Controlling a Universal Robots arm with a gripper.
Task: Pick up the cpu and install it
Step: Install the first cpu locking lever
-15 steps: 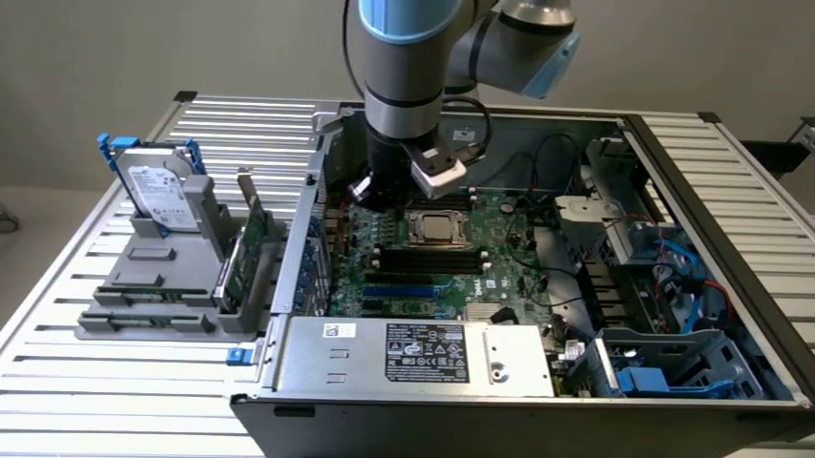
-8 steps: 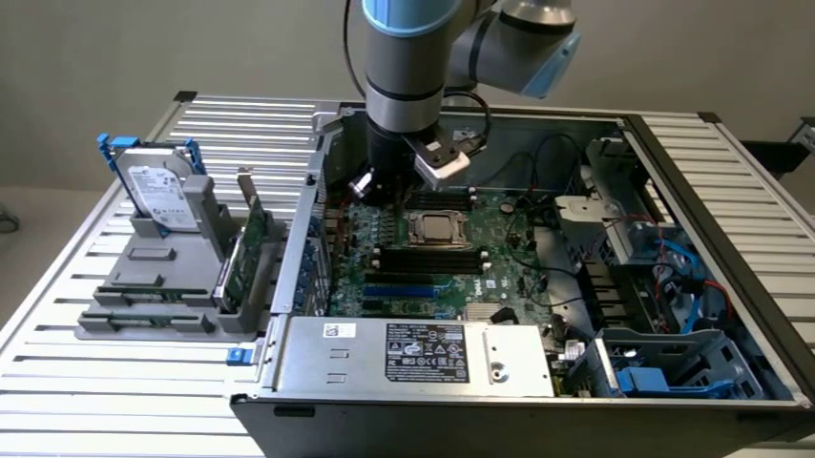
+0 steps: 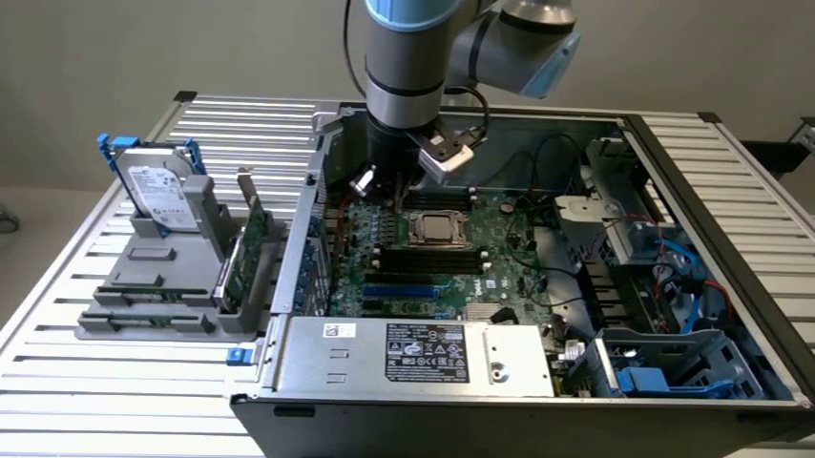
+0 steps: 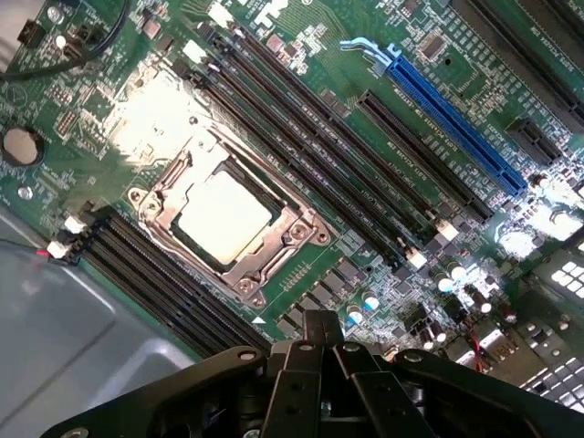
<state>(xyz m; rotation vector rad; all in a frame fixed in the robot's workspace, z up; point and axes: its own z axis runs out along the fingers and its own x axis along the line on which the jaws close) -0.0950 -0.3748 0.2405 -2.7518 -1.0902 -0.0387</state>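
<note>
The small, flat, square cpu (image 4: 224,216) with its shiny silver-grey metal lid sits inside the metal-framed socket (image 4: 230,219) on the green motherboard (image 4: 301,55), and the black gripper (image 4: 321,333) hangs above the board just beside that socket, fingers pressed together with nothing between them. By the look of it the chip is light, stiff and slick on top, with a delicate underside. I'd judge the safe hold is a gentle pinch on two opposite edges, kept level, never squeezing the lid.
</note>
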